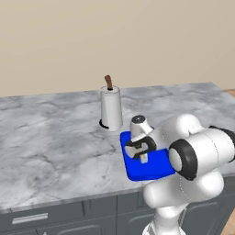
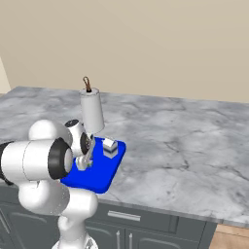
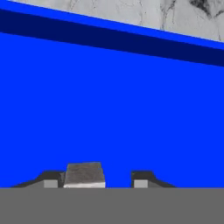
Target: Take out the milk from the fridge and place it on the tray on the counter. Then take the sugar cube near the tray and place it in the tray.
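**Claw low over the blue tray, cube between the tips**

Nearest of all, in my hand view, two dark finger tips (image 3: 142, 178) rise over solid blue, and the sugar cube (image 3: 85, 175) sits between them, hard against the left tip with a clear gap to the right one. My claw (image 3: 97, 179) is parted; the jaws stand wider than the cube, so I am not clenched on it. Whether the left tip actually touches it, I cannot tell.

Beneath lies the tray (image 3: 113, 109), its darker rim running across the top of that view, with the veined bench (image 3: 131, 15) beyond it.

From the left base view my claw (image 1: 142, 153) hangs low over the tray (image 1: 151, 170), near its middle, my white arm crossing its right side. From the right base view the claw (image 2: 85, 163) is over the tray's (image 2: 99, 177) left part.

The milk (image 2: 110, 148) stands upright in the tray's far corner, apart from my claw.

A paper-towel roll (image 1: 111, 109) with a brown spindle stands on the bench (image 1: 50, 147) just behind the tray, close to its far edge. Dark cabinets (image 2: 146, 226) with metal handles sit below the bench.
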